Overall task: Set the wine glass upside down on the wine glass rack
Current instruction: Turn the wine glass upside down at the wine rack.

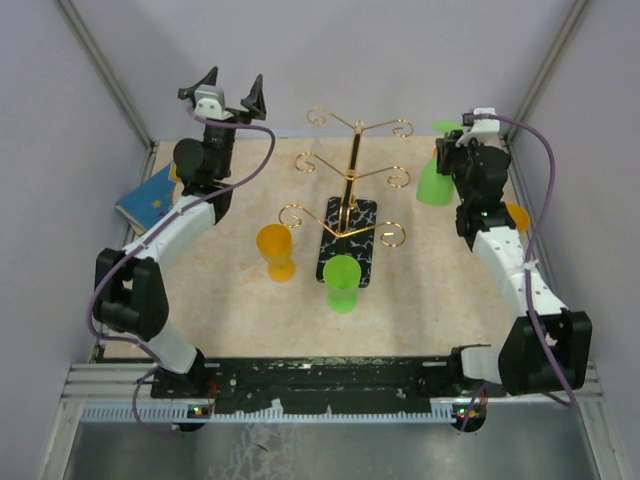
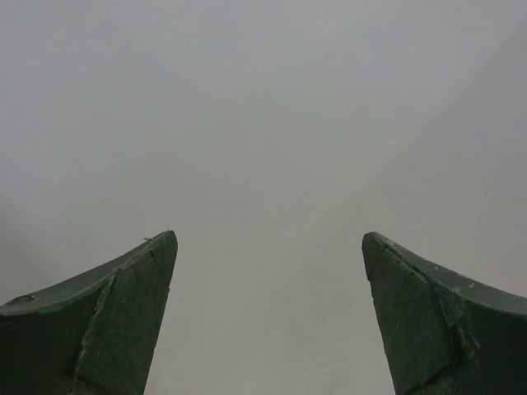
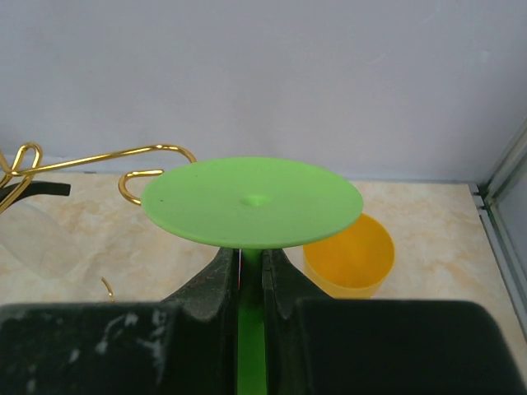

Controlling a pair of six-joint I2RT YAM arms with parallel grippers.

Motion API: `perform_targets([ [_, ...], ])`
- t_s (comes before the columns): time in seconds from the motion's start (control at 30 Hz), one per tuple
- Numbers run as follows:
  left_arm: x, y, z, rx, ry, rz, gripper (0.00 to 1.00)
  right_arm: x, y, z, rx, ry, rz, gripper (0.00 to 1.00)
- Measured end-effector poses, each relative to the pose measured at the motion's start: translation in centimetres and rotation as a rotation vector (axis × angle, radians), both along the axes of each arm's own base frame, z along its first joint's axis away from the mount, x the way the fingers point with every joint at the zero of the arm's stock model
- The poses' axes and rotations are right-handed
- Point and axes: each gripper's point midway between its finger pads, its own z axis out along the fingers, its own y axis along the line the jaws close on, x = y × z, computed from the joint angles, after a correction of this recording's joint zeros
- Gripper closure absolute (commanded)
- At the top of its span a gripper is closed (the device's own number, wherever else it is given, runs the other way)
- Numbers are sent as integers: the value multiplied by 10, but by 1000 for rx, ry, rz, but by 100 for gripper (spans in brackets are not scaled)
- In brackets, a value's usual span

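Green wine glass point(image 3: 251, 202) is held upside down, stem clamped in the right tool point(image 3: 251, 267), right of the rack point(image 1: 352, 165). Probably light, slick plastic. Meanwhile the left tool point(image 1: 232, 95) is spread wide, empty.

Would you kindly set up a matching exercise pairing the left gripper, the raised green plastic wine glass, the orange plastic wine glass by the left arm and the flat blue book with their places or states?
Things:
1. left gripper
2. raised green plastic wine glass
3. orange plastic wine glass by the left arm
4. flat blue book

Places or states:
A. lying at the left edge of the table
B. stem clamped in the right gripper, foot up
C. open and empty
D. just left of the black marbled base of the gold wire rack

Pairs: 1-C, 2-B, 3-D, 4-A.
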Motion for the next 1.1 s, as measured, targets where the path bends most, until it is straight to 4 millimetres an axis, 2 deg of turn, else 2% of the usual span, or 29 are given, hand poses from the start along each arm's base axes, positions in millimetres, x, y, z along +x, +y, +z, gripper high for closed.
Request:
perform_targets([
  [0.13,1,2,1,0,-2,5,1,10,8,2,2,-52,42,100],
  [0.37,6,6,-2,6,3,11,1,19,29,-38,-15,-64,157,100],
  [0.53,11,8,-8,13,12,15,1,20,41,-55,-20,-97,228,100],
  [0.87,25,10,-14,22,20,10,1,23,59,-36,-42,-267,330,100],
  [1.1,30,11,-16,25,22,2,1,30,69,-51,-31,-273,381,100],
])
